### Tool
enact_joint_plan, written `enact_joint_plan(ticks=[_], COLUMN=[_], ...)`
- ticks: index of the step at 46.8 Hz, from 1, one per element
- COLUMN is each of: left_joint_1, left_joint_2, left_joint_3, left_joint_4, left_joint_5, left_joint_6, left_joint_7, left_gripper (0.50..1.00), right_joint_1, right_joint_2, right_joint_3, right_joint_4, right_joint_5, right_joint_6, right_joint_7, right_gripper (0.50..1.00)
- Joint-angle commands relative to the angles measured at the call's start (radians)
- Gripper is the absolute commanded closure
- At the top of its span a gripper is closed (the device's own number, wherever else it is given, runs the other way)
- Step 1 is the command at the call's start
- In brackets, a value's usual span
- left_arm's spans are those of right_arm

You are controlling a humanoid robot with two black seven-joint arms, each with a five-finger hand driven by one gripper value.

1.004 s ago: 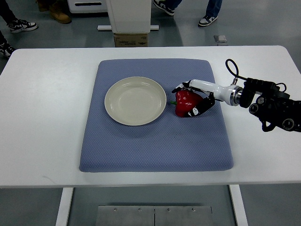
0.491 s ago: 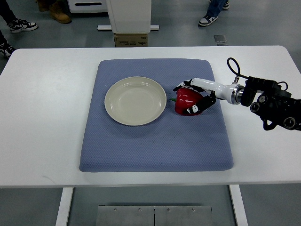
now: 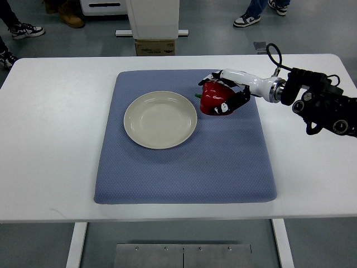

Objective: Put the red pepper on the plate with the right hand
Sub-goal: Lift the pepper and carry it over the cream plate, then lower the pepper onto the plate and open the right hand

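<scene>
The red pepper [image 3: 213, 97] sits in the grasp of the right hand [image 3: 226, 92], whose white and black fingers [image 3: 230, 105] curl around its right side and top. It hangs just beside the upper right rim of the plate [image 3: 160, 119], not over the dish itself but over the blue mat [image 3: 184, 162] that the plate lies on. A faint shadow on the mat shows under the pepper, so it seems to be lifted clear of the cloth, though how far cannot be told.

The pepper's long axis runs roughly left to right, tilted a little. Its green stem [image 3: 197, 96] points left and slightly up the picture, toward the plate's rim; the blunt bottom end faces right, into the palm. The stem tip is close to the rim but apart from it.

The right arm [image 3: 321, 106] comes in from the right of the plate, a white forearm section joining a black wrist and cabling out past the mat's right edge, above the white table [image 3: 50, 139].

The plate is cream, round, and lies flat on the left-centre part of the mat.

Beyond the far edge of the table, up from the plate, stand a white pedestal [image 3: 153, 19] with a cardboard box [image 3: 155, 48] at its foot, and the shoes of people [image 3: 248, 20] on the grey floor.
</scene>
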Motion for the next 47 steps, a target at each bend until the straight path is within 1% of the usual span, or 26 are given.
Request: enact_joint_plan(ticks=[1,13,22,29,33,47], left_joint_1=[0.0,0.0,0.0,0.0,0.002,0.0], left_joint_2=[0.0,0.0,0.0,0.0,0.0,0.0], left_joint_3=[-0.001,0.0,0.0,0.0,0.0,0.0], left_joint_4=[0.0,0.0,0.0,0.0,0.0,0.0], left_joint_5=[0.0,0.0,0.0,0.0,0.0,0.0], left_joint_6=[0.0,0.0,0.0,0.0,0.0,0.0], left_joint_7=[0.0,0.0,0.0,0.0,0.0,0.0], left_gripper=[0.5,0.5,0.5,0.5,0.5,0.5], right_joint_1=[0.021,0.071,0.079,0.076,0.07,0.018], right_joint_2=[0.031,0.146,0.216,0.256,0.278,0.279], right_joint_3=[0.0,0.0,0.0,0.001,0.012,0.035], right_joint_4=[-0.008,-0.013,-0.013,-0.013,-0.01,-0.01], right_joint_5=[0.0,0.022,0.023,0.023,0.037,0.04], right_joint_6=[0.0,0.0,0.0,-0.003,-0.017,-0.025], right_joint_7=[-0.011,-0.08,-0.111,-0.114,-0.113,-0.114], right_gripper=[1.0,1.0,1.0,1.0,1.0,1.0])
